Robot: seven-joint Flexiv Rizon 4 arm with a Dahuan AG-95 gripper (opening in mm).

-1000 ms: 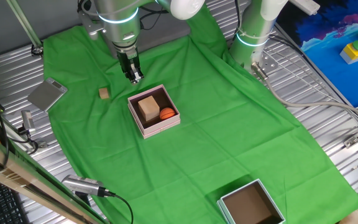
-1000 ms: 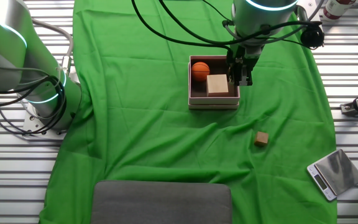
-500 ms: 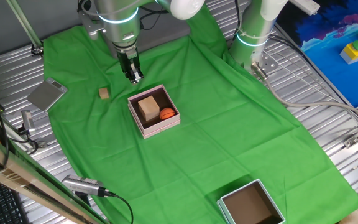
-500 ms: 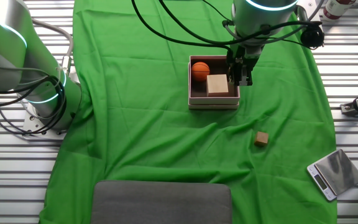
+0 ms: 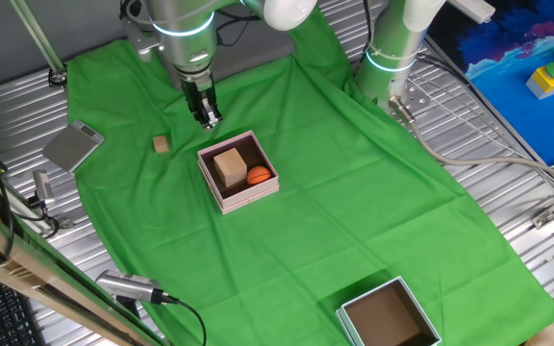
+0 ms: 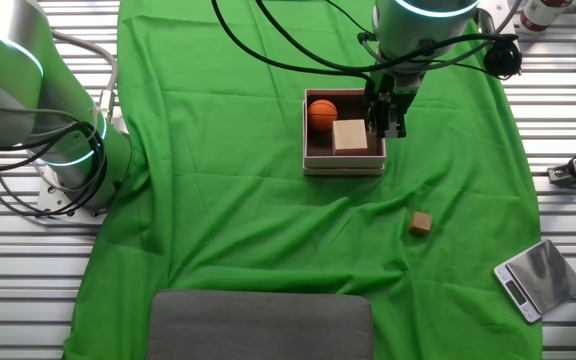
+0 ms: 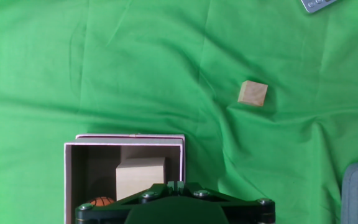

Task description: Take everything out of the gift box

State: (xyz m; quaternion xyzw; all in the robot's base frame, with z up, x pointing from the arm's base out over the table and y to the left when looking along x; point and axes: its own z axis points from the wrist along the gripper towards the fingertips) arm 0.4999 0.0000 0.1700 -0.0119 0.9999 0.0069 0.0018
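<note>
Sat on green cloth (image 5: 354, 211): pink-walled gift box (image 5: 239, 171), dark inside, holding tan wooden cube (image 5: 230, 166) beside orange ball (image 5: 259, 175). No readable writing. Gripper (image 5: 208, 120) above box edge, fingers nearly together, empty.

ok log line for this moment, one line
gripper above gift box edge, holding nothing | wooden cube and orange ball in box | small brown block on cloth

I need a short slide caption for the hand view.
Pink gift box holding a wooden cube and orange ball; small block on the cloth.
</note>
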